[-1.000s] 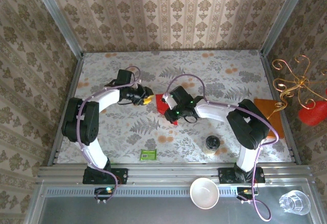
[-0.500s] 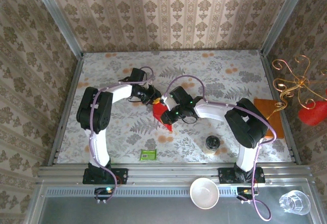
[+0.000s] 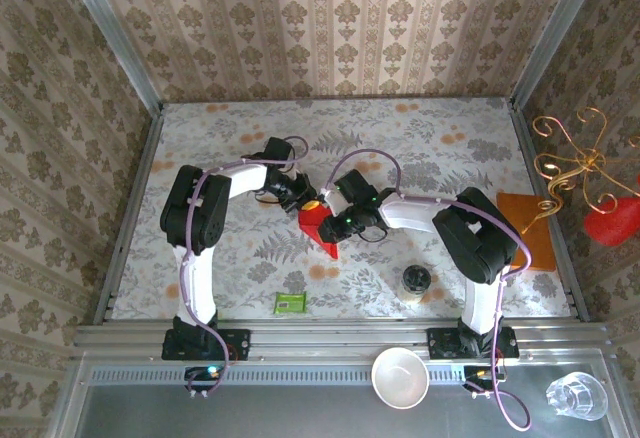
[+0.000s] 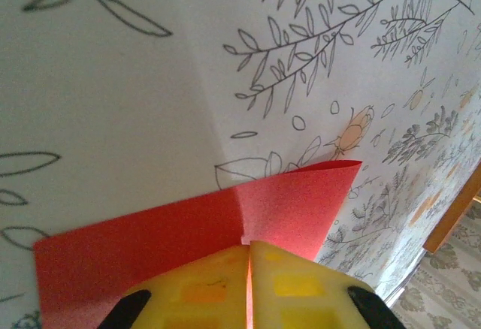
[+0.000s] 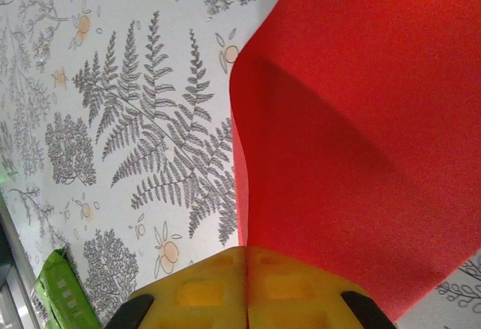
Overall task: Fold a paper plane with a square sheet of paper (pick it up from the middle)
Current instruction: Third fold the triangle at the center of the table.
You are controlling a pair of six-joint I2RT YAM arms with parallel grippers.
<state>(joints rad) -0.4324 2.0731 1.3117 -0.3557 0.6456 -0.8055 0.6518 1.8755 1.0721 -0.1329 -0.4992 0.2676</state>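
Observation:
The square sheet of paper (image 3: 317, 226) is bright red and held up off the floral table, creased to a point that hangs toward the near side. My left gripper (image 3: 309, 203) is shut on its far-left edge. In the left wrist view the yellow fingers (image 4: 301, 284) meet at my left gripper (image 4: 249, 245), with the paper (image 4: 173, 227) pinched between them and a folded flap sticking out to the right. My right gripper (image 3: 331, 226) is shut on the sheet from the right. In the right wrist view my right gripper (image 5: 246, 250) clamps the paper (image 5: 353, 119), which bows upward.
A green packet (image 3: 289, 303) lies near the front edge, also seen as the green packet (image 5: 64, 295). A small jar (image 3: 416, 281) stands front right. An orange pad (image 3: 527, 228) lies at the right edge. A white bowl (image 3: 400, 376) and a glass (image 3: 577, 395) sit on the front shelf.
My left gripper has swung right to the red paper and closed on its edge. The right gripper kept its hold and moved only slightly with the sheet.

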